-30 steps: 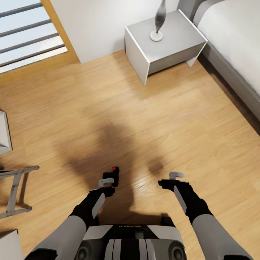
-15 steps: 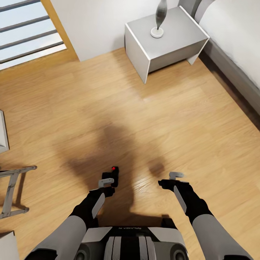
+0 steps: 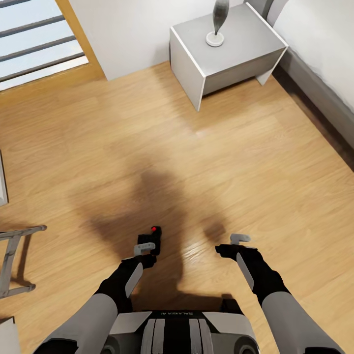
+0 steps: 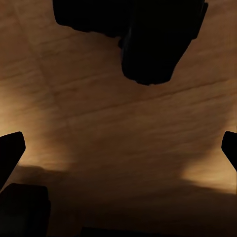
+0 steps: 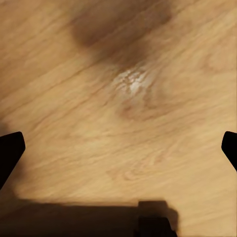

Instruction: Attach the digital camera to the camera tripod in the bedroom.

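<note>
Glossy light wood floor [image 3: 196,147]; matt black digital camera [image 3: 150,242]

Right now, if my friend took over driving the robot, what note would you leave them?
Left gripper: open near the digital camera, red button on top, lying on the wood floor.
Right gripper: open, holding nothing, its fingers spread over bare floor.
Silver legs at the head view's left edge may be the camera tripod; too little shows to be sure.
Ahead: a grey bedside table with a vase, beside the bed.
Done: nothing picked up yet.
Left: pick up the camera, reach the tripod and attach the camera on its head.
</note>
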You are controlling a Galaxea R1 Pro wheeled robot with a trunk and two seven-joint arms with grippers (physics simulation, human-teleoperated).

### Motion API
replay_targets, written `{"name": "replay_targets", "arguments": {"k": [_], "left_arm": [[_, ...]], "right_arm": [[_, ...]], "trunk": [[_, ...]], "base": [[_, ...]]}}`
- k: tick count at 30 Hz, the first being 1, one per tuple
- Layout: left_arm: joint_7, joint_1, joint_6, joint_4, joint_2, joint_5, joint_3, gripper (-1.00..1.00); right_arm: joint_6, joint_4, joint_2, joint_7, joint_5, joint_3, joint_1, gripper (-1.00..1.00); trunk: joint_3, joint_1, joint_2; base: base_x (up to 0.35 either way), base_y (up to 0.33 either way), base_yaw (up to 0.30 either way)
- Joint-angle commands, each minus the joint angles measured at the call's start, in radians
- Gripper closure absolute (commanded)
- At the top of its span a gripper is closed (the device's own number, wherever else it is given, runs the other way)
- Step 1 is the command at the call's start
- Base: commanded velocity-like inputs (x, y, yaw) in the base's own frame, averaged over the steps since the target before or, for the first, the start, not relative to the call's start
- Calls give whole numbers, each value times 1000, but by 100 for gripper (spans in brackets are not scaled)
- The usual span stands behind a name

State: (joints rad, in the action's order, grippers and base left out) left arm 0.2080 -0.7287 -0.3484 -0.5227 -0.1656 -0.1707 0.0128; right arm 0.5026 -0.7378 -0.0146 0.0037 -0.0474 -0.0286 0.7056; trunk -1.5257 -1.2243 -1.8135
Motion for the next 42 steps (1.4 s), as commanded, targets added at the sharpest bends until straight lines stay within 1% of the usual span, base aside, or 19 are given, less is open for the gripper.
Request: {"name": "replay_targets", "arguments": {"k": [1, 42], "left_arm": [[7, 0, -4, -2, 0, -10, 1, -100], [7, 0, -4, -2, 1, -10, 1, -100]], "right_arm": [[5, -2, -1, 1, -5, -3, 0, -100], [4, 0, -1, 1, -5, -3, 0, -100]], "trunk": [[-4, -4, -7], [-132, -161, -294]], "base": [[0, 0, 0], [0, 0, 0]]}}
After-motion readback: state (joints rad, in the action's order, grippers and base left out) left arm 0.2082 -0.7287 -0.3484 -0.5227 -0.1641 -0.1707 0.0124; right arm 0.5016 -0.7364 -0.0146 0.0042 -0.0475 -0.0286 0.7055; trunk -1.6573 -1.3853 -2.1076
